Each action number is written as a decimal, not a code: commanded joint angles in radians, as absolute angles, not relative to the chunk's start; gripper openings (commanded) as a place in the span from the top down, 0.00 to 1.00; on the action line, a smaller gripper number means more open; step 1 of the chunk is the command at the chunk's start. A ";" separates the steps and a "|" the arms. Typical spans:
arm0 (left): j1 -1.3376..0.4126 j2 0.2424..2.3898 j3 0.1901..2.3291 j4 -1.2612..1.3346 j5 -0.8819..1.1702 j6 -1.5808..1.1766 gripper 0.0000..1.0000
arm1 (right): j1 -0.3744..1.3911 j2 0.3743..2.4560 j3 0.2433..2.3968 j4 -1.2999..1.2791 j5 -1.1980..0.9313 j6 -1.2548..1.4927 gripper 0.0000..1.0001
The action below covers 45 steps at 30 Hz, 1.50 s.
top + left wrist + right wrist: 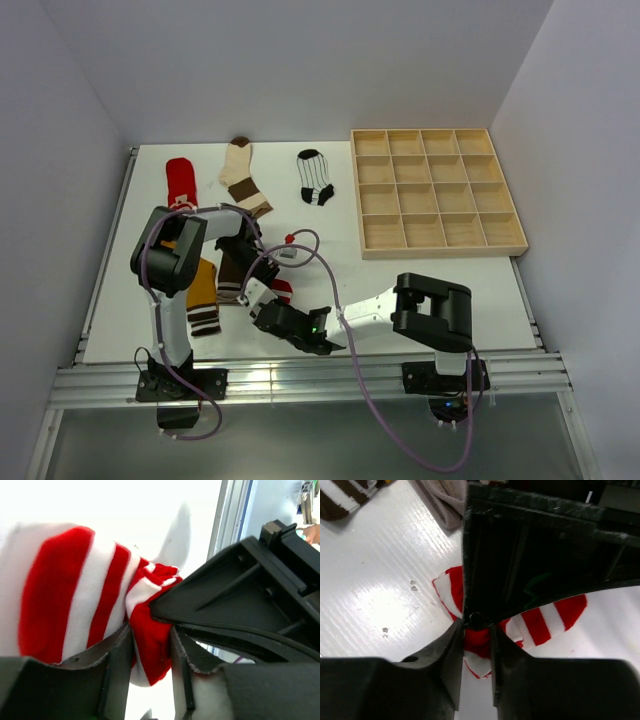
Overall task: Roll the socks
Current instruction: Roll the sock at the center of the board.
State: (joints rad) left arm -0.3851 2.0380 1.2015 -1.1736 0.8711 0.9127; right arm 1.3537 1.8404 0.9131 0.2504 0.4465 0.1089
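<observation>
Right gripper pinches the bunched red-white striped sock, left of the wooden tray and nearer; left gripper straddles the same sock, grip uncertain. Farther back, left of the tray, lie a red sock, a cream-brown sock and a black-striped sock.

The striped sock lies on the white table. Its bunched red end sits between the left gripper's 2 fingers, touching both. The right gripper meets that bunch from the right.

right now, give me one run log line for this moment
red-white striped sock: bunched | left gripper: sock between jaws, grip unclear | right gripper: shut on sock
</observation>
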 commanded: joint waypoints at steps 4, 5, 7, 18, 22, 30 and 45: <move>-0.359 2.025 1.238 -1.144 0.882 0.923 0.57 | 1.358 1.890 0.905 0.126 0.466 0.133 0.82; -0.351 2.020 1.239 -1.135 0.884 0.917 0.56 | 1.359 1.891 0.905 0.126 0.466 0.133 0.83; -0.344 2.014 1.247 -1.128 0.890 0.904 0.55 | 1.359 1.893 0.902 0.126 0.460 0.135 0.85; -0.258 1.924 1.264 -0.961 0.887 0.694 0.50 | 1.358 1.884 0.885 0.141 0.428 0.147 0.89; -0.218 1.884 1.267 -0.896 0.890 0.621 0.51 | 1.351 1.878 0.879 0.144 0.391 0.158 0.89; -0.071 1.752 1.235 -0.667 0.807 0.370 0.55 | 1.263 1.781 0.819 0.161 0.190 0.205 0.92; -0.008 1.417 1.074 -0.515 0.675 0.438 0.46 | 1.009 1.828 0.888 0.049 -0.292 0.253 0.95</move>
State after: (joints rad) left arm -0.0044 1.4418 1.0691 -0.5068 0.6716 0.3622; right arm 1.0378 1.7523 0.8547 0.2214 -0.1661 0.2539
